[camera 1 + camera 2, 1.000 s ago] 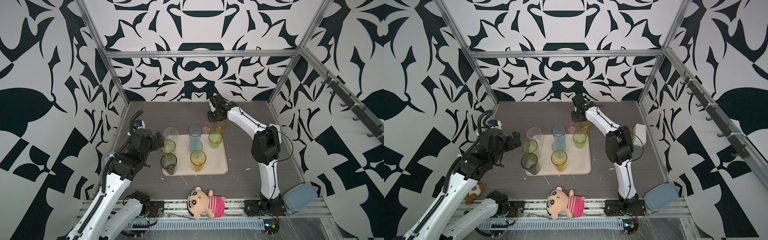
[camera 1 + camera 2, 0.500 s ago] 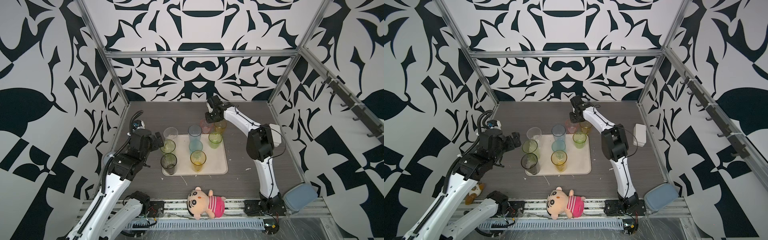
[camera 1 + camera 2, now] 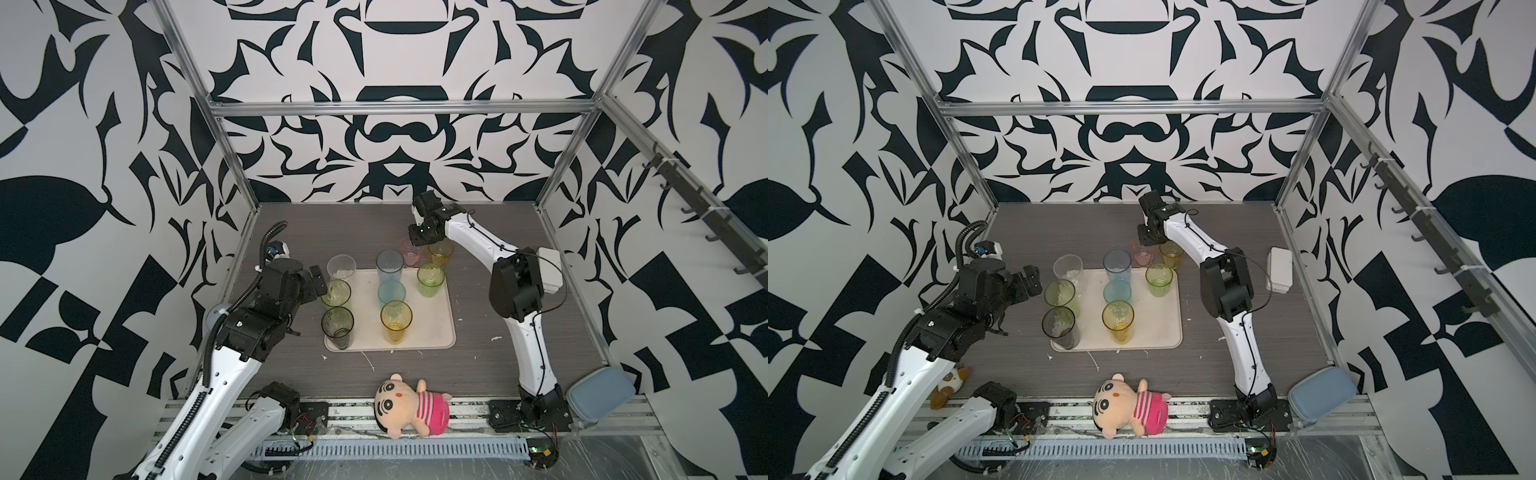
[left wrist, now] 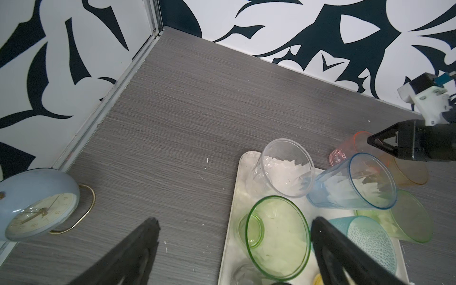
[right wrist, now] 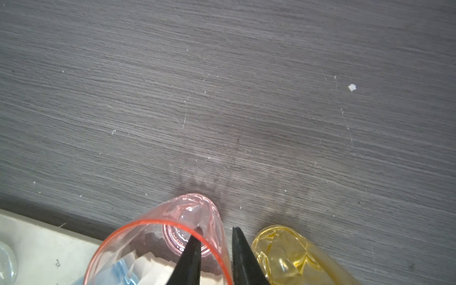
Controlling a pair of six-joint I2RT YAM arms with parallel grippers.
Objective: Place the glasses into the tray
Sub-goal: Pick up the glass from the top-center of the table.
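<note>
Over on the left, found the left gripper (image 4: 232, 223) spread wide and empty, hanging at the left edge of the tray (image 3: 432, 328), probably parked clear of the other arm's work. Counted seven glasses standing upright inside that tray, from the smoke grey one (image 3: 337, 326) across to the short green one (image 3: 430, 280). Spotted two stragglers on the bare table just past the far rim: the pink glass (image 5: 190, 207) and, beside it, the amber glass (image 5: 278, 249). Caught the right gripper (image 5: 214, 232) astride the pink wall, one finger inside, one outside, only a narrow gap between them, set for a rim pinch, likely because neighbours crowd its sides. Not clamped yet.
</note>
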